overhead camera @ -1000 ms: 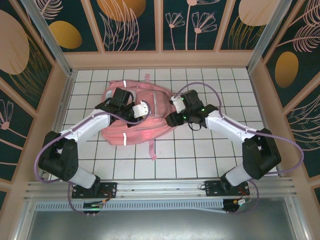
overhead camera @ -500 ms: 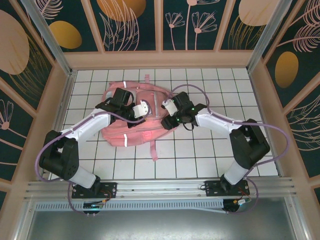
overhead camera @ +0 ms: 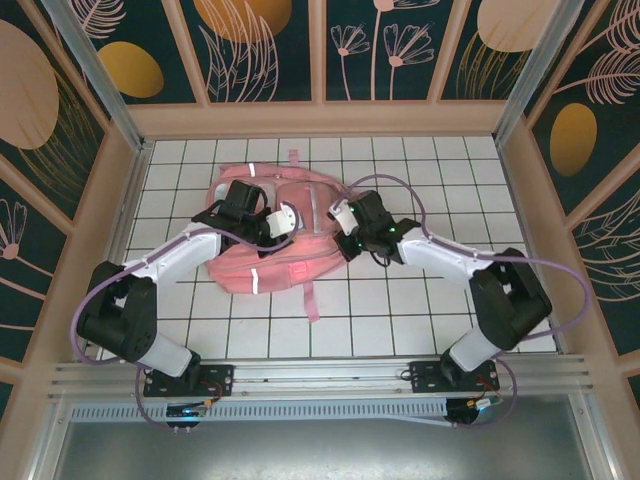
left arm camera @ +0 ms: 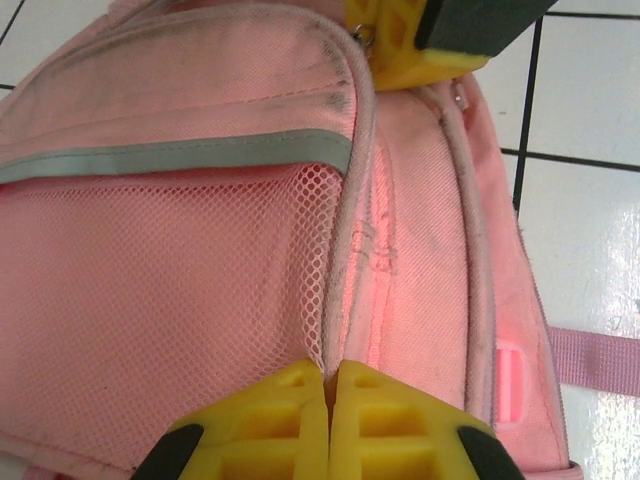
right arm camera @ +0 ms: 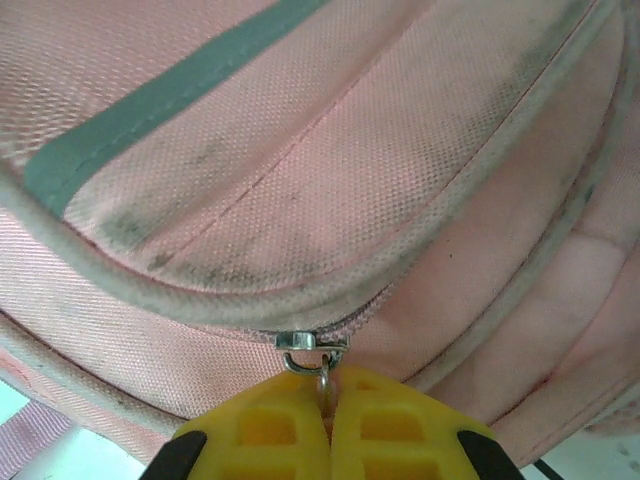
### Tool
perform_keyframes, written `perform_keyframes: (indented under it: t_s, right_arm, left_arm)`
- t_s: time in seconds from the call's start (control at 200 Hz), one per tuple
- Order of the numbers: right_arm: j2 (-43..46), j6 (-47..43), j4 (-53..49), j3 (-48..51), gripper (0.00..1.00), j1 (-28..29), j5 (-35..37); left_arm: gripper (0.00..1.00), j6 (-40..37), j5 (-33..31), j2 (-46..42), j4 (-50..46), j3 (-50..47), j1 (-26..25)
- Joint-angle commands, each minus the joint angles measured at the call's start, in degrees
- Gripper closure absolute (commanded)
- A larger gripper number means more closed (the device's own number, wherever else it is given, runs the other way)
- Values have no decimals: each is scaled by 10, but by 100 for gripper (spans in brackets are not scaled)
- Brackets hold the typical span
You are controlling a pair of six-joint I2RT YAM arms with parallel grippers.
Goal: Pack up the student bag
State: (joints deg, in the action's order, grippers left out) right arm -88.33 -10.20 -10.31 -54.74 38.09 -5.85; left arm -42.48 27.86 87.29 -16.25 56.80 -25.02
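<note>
Right gripper [right arm camera: 328, 388] inward, onto student bag [right arm camera: 330, 170]

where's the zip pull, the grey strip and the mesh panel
zip pull [right arm camera: 312, 343]: right wrist view, its metal loop.
grey strip [left arm camera: 180, 160]: left wrist view, mid-length.
mesh panel [left arm camera: 150, 290]: left wrist view, its middle.

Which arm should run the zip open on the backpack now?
Right. The right pincer is shut on the zip pull of the student bag; the left pincer is shut on the piped seam, likely bracing the fabric.
</note>
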Motion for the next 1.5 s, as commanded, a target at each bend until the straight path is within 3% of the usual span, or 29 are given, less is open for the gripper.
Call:
perform_keyframes:
  t_s: [0.0,0.125,0.215,0.27,0.35,0.455,0.515,0.55,0.696,0.831,1.026,1.161,1.331,1.446,1.491]
  right_arm:
    - [58,-4,-39,46,100,9,43]
    - [81,-2,-42,63,100,43,45]
    - [85,-10,-46,58,100,63,-6]
    - [86,3,-19,59,100,82,-20]
    - [73,31,32,56,100,97,-32]
    - [42,63,99,47,100,99,-25]
    - [21,77,130,43,100,99,-27]
    - [9,83,147,41,100,101,-32]
    - [-30,97,206,43,100,109,-39]
    - [-46,91,227,38,100,123,-47]
    - [-45,92,242,44,100,135,-48]
    - [-47,98,245,48,100,142,-45]
    - [-50,104,252,48,100,152,-38]
    - [-49,112,243,50,100,156,-18]
    - [-46,118,234,55,100,157,-3]
  left_arm:
    - [100,24,-85,19,29,19,43]
    - [100,11,-85,7,115,4,61]
    - [100,119,-179,28,208,12,86]
    - [78,192,-221,71,166,84,93]
    - [47,292,-215,130,61,192,94]
    - [31,453,-158,124,11,207,94]
    - [3,552,-138,92,-1,174,94]
    - [1,613,-131,75,-14,152,95]
    - [1,768,14,46,8,52,88]
    - [1,822,-4,16,49,11,63]
    - [2,867,6,55,71,13,35]
    - [34,892,-8,72,100,13,14]
    - [38,901,-39,93,85,31,-3]
    - [83,902,-66,100,82,32,-3]
    - [95,887,-81,101,71,40,-3]
